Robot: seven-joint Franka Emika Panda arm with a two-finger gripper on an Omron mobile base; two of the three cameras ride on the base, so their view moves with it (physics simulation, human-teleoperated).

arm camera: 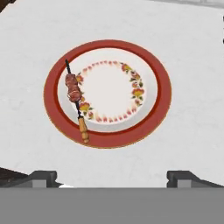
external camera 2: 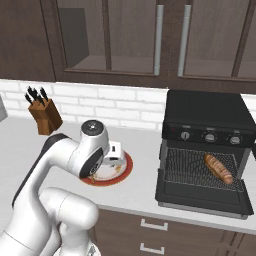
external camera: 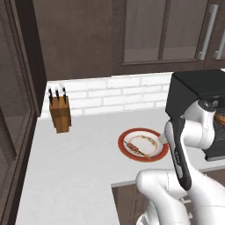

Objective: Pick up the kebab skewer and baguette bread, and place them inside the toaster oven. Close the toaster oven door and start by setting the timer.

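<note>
Above the red-rimmed plate [arm camera: 162, 94] I hold the gripper [arm camera: 112, 177] spread wide and empty, the bread [external camera 2: 218, 168] already on the oven [external camera 2: 207, 150] rack, so next I must drop onto the skewer [arm camera: 75, 98] at the plate's edge.

Toaster oven [external camera: 200, 94] cut off by right edge of left base view; arm covers most of its front there. Baguette bread [external camera: 220, 119] just orange sliver past arm's joint at that edge. Plate [external camera 2: 123, 172] in right base view half hidden behind arm and hand; kebab skewer [external camera: 135, 148] tiny in left base view, chunks not countable. Knife block [external camera 2: 44, 116] handles too small, perhaps four. Timer [external camera 2: 185, 135] markings unreadable.
</note>
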